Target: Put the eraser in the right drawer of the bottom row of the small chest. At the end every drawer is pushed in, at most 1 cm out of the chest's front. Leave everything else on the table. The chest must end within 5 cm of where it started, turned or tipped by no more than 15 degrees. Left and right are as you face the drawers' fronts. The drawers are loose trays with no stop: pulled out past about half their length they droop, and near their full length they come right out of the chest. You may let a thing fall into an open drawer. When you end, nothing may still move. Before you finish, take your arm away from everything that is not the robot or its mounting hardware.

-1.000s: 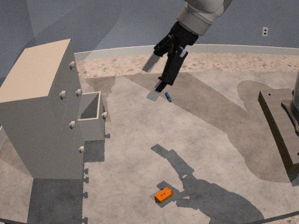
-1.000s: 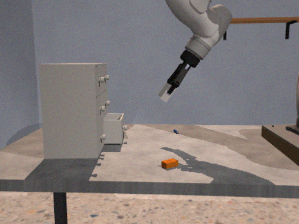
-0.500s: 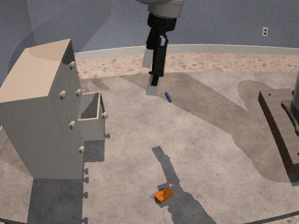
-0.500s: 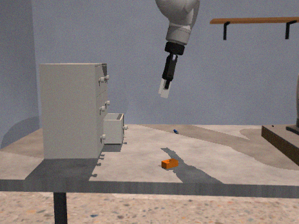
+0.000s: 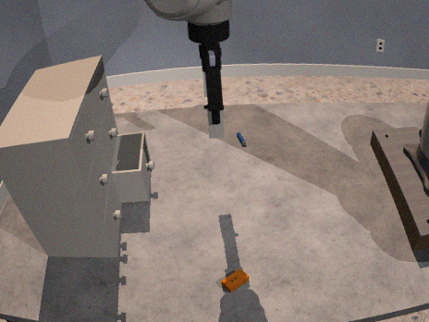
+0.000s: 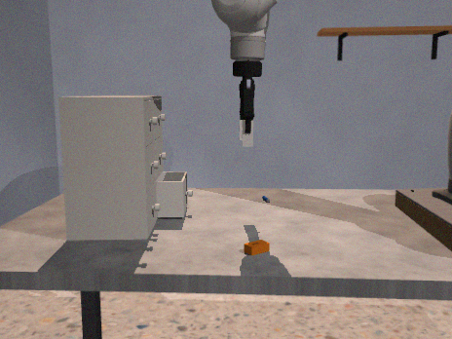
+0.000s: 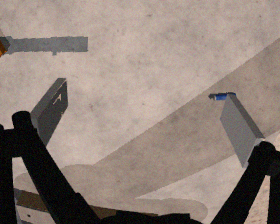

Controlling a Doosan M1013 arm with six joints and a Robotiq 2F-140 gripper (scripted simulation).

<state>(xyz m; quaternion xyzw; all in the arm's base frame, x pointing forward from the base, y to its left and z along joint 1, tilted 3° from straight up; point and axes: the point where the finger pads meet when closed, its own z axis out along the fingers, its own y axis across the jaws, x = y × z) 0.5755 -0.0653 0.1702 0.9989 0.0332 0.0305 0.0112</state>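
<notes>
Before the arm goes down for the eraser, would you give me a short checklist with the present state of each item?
1. Gripper open and holding nothing: ok.
2. Bottom-row right drawer pulled part way out of the chest: ok.
3. Other drawers look pushed in: ok.
4. Orange block, apparently the eraser, lying free on the table: ok.
5. Block centred under the gripper: not ok, the wrist view shows it only at the left edge.
6. Room inside the drawer: cannot tell.
</notes>
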